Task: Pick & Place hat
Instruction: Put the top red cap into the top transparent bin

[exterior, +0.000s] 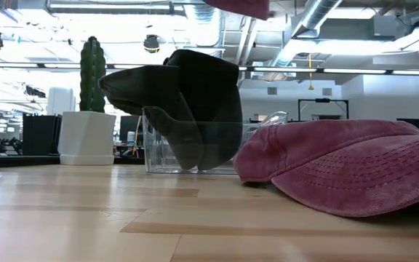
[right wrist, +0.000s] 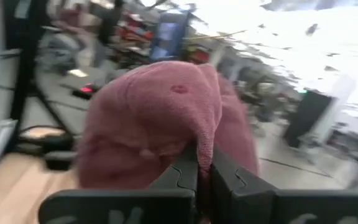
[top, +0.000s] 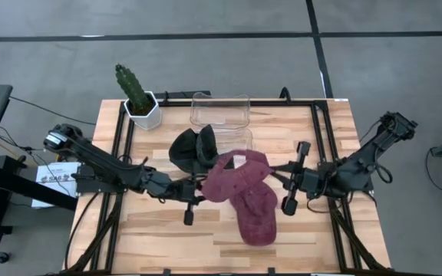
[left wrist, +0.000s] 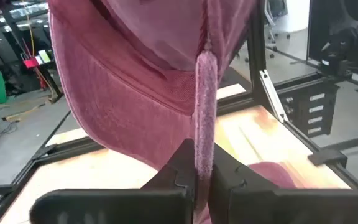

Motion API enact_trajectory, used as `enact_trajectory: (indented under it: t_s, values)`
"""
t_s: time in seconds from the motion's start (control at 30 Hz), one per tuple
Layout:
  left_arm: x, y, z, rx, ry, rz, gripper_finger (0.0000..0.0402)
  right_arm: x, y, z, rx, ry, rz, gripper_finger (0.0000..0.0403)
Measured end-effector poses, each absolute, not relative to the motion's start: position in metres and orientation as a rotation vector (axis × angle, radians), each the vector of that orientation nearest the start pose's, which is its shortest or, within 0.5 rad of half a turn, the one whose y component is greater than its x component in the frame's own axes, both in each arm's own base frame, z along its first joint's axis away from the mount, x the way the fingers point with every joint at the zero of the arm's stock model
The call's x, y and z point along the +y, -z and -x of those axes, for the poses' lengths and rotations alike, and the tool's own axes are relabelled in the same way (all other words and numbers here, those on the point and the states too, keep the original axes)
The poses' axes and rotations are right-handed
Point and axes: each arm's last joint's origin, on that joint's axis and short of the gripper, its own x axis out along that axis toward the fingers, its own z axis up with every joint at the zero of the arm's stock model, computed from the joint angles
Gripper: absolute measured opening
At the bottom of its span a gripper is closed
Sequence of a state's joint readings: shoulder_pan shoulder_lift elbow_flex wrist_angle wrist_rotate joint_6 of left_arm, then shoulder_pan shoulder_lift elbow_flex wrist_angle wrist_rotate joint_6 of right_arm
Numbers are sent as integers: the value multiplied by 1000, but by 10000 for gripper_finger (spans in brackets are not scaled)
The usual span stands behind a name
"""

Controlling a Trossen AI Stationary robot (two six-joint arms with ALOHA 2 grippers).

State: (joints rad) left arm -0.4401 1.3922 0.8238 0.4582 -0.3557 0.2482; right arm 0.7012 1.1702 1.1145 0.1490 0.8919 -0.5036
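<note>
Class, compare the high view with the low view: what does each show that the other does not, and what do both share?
Only the high view shows both arms, with the left gripper and the right gripper each shut on the raised maroon hat.

Only the low view shows the room beyond the table, with its ceiling ducts and lights.

Both show the cactus in a white pot, the dark hat by the clear container, and a second maroon hat lying on the wooden table.

Cactus pot (top: 143, 113), clear bin (top: 220, 110) behind hats
</note>
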Motion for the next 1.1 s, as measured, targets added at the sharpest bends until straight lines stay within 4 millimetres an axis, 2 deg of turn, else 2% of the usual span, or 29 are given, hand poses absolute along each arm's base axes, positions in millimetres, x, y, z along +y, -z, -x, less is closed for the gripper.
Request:
enact_trajectory:
  t_s: [0.17,0.3,0.53,0.7,0.83,0.97,1.1]
  values:
    - [-115,-277,-276,109,73,-298,11,149,-389,-208,32,21,376,2]
    - [-111,-275,-276,142,68,-309,11,147,-386,-211,48,-52,330,2]
    - [-110,-271,-276,183,69,-299,11,153,-393,-206,5,-75,305,21]
    - [-110,-272,-276,179,68,-277,10,157,-409,-193,-43,-103,294,30]
    - [-110,-272,-275,182,59,-248,10,156,-413,-189,-31,21,281,31]
    - [-110,-270,-275,194,57,-251,10,155,-405,-190,38,-2,297,27]
    - [-110,-269,-275,195,57,-253,10,155,-392,-190,145,-152,241,23]
